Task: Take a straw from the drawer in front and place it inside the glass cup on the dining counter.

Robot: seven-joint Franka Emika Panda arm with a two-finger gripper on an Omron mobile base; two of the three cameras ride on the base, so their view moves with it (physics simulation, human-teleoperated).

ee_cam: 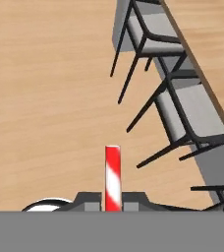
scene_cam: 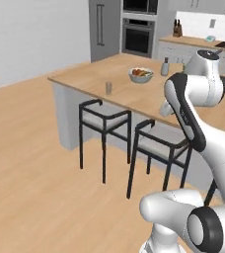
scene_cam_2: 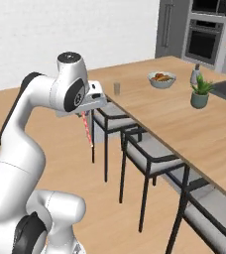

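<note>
**Straw in grip, cup well ahead**

Nearest: the gripper (scene_cam_2: 86,115) was closed on the straw (scene_cam_2: 88,130), which hung down from the fingers in the right base view; the hand view showed it pinched between the two tips, standing straight out. The hold looked to be near one end. Judged light, thin and stiff, likely slick and easy to crush or swing; a hold nearer the middle would steady it.

Beyond: black stools (scene_cam_2: 144,163) along the dining counter (scene_cam_2: 184,119).

Farthest: the glass cup (scene_cam_2: 117,88) stood near the counter's edge, well apart from the straw, short of the fruit bowl (scene_cam_2: 161,79). Small mouth; straw must enter upright.
</note>
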